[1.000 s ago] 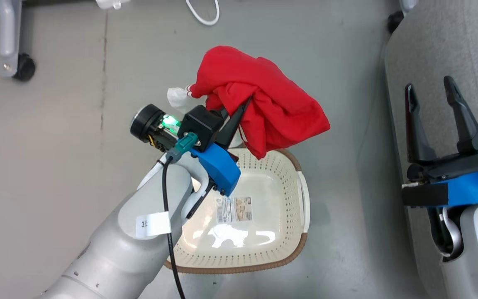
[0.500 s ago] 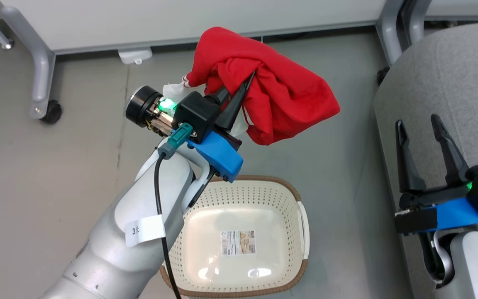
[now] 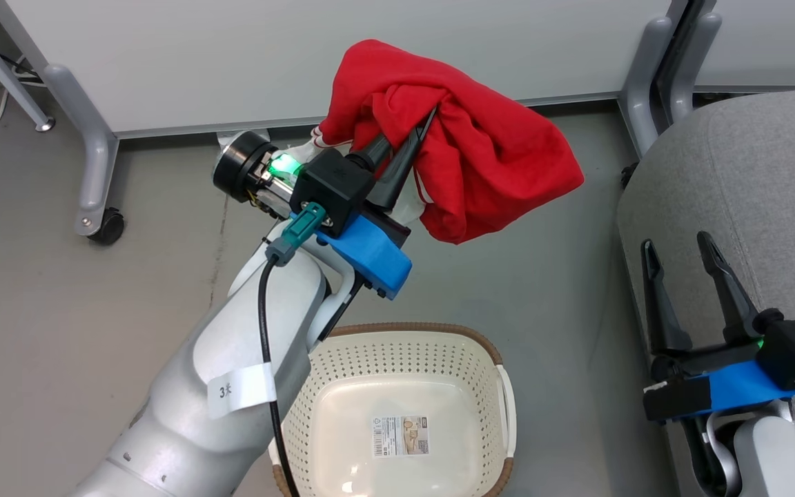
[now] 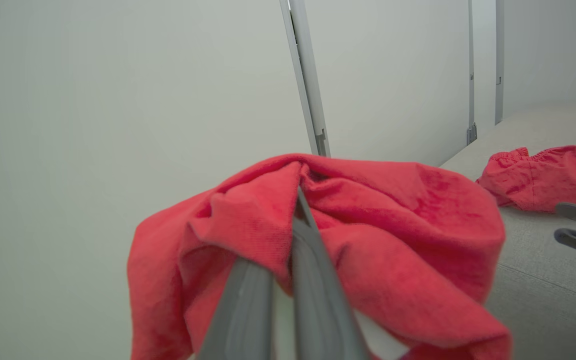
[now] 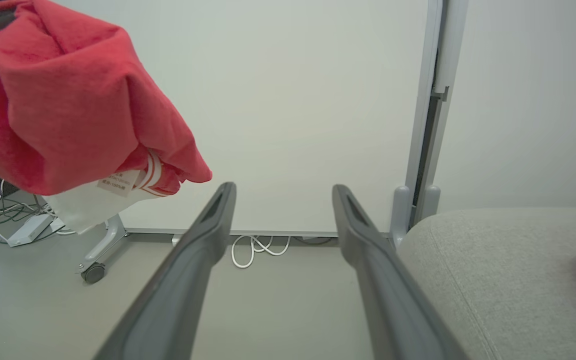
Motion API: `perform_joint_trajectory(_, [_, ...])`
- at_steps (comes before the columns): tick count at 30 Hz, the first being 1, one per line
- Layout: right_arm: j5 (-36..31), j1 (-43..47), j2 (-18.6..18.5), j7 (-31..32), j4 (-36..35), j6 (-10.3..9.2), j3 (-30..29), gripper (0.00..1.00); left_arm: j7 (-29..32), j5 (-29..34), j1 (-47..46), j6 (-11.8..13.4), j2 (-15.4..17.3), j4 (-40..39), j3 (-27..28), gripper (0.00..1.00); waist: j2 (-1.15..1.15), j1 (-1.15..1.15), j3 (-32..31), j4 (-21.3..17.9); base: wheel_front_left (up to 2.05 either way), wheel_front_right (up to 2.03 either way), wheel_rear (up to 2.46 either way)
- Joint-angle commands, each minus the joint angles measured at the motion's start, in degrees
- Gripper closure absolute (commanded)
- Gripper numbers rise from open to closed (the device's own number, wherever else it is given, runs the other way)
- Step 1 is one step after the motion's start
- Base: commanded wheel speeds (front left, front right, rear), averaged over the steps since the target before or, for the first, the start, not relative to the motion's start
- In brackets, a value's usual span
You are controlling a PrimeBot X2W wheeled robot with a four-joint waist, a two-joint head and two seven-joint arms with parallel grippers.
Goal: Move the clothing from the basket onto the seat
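clothing [image 3: 487, 159] sits pinched in the clenched jaws of the left gripper [image 3: 426, 123], draping toward 3 o'clock; right gripper [image 3: 675, 243] gapes empty by the seat [image 3: 749, 172].

Two red garments: one held garment [image 3: 494, 159], one lying garment [image 4: 543, 175]. One basket [image 3: 432, 355], with one label [image 3: 401, 435] on its floor. One seat [image 3: 749, 172]. Two tools, a left tool [image 3: 411, 134] and a right tool [image 3: 675, 243], each with two fingers [image 3: 727, 290].

Garment [image 3: 480, 145] lifted clear of basket [image 3: 439, 359] — nearer seat [image 3: 749, 179].
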Motion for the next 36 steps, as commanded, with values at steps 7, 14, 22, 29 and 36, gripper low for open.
perform_joint_trajectory(7, [0.94, 0.82, -0.57, -0.22, 0.44, 0.01, 2.92, 0.00, -0.28, 0.27, 0.43, -0.37, -0.10, -0.58, 0.17, 1.00, 0.00, 0.01, -0.10, 0.72, 0.00, 0.00, 0.00])
perform_joint_trajectory(14, [2.16, -0.96, -1.58, -0.21, 1.51, 0.01, 8.05, 0.00, -0.29, 0.66, -0.09, -0.41, -0.31, -0.97, 0.00, 1.00, 0.00, 0.01, 0.73, 1.28, 0.00, 0.00, 0.00])
perform_joint_trajectory(22, [3.47, -4.35, -2.95, -0.21, 3.37, 0.01, 14.46, 0.00, -0.29, 1.13, -0.65, -0.46, -0.84, -1.20, -0.79, 1.00, 0.00, 0.01, 1.88, 1.84, 0.00, 0.00, 0.00])
perform_joint_trajectory(29, [5.01, -8.23, -3.63, -0.22, 5.68, 0.01, 19.42, 0.00, -0.29, 1.18, -1.27, -0.36, -1.34, -1.29, -1.62, 1.00, 0.00, 0.01, 2.71, 2.69, 0.00, 0.00, 0.00])
perform_joint_trajectory(36, [6.38, -11.50, -3.34, -0.22, 7.53, 0.01, 22.21, 0.00, -0.29, 0.96, -1.75, -0.39, -1.70, -1.51, -2.67, 1.00, 0.00, 0.01, 3.33, 3.62, 0.00, 0.00, 0.00])
